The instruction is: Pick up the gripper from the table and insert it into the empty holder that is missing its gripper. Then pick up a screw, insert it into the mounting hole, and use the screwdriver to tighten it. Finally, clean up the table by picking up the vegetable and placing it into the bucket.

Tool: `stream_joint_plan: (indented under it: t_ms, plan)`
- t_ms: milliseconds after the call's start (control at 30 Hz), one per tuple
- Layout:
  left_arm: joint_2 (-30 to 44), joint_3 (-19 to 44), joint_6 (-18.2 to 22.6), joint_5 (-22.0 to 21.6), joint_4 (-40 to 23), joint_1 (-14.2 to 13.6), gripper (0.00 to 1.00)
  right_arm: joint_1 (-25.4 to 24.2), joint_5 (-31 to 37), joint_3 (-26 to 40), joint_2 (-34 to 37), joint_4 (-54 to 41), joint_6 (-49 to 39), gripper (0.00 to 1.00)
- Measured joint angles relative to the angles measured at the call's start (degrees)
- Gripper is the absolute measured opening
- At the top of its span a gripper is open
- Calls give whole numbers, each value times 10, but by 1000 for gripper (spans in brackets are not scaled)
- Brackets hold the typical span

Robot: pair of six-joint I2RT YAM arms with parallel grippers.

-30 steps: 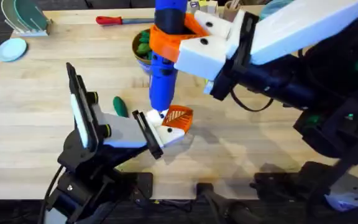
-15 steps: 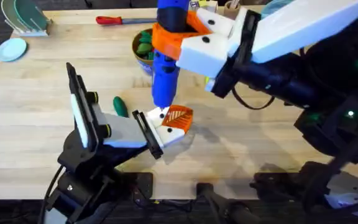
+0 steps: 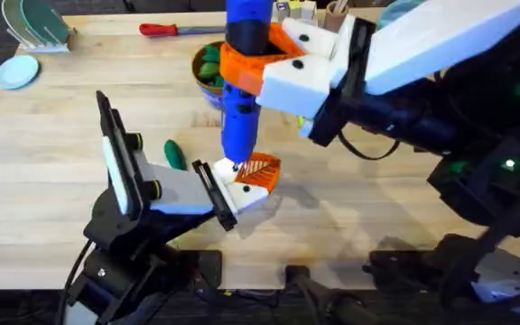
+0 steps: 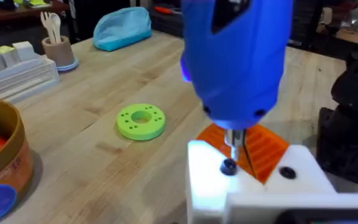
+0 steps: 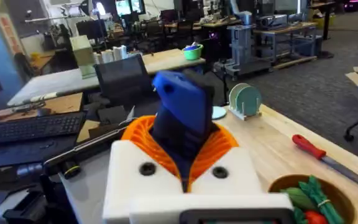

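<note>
Your right gripper (image 3: pixel 262 56) is clamped on the screwdriver (image 3: pixel 240 108), held upright with its bit on the screw (image 4: pixel 228 166) in the holder (image 4: pixel 253 186). That holder is part of the left gripper (image 3: pixel 233 191) itself, orange gripper (image 3: pixel 260 171) fitted. The vegetable (image 3: pixel 175 154) lies just left of the holder; the bucket (image 3: pixel 204 68) sits behind it.

Wooden table (image 3: pixel 52 162), grey carpet (image 5: pixel 303 87), desks (image 5: pixel 42 93)

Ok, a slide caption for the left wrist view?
Blue screwdriver bit seated on a screw in the white holder, orange gripper behind.
</note>
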Motion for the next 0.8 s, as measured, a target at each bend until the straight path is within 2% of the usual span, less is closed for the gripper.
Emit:
stream_joint_plan:
  t_ms: [800]
  plan:
    - [0, 0, 0, 0, 0, 0, 4, 0, 0, 0, 14, 5, 2, 20]
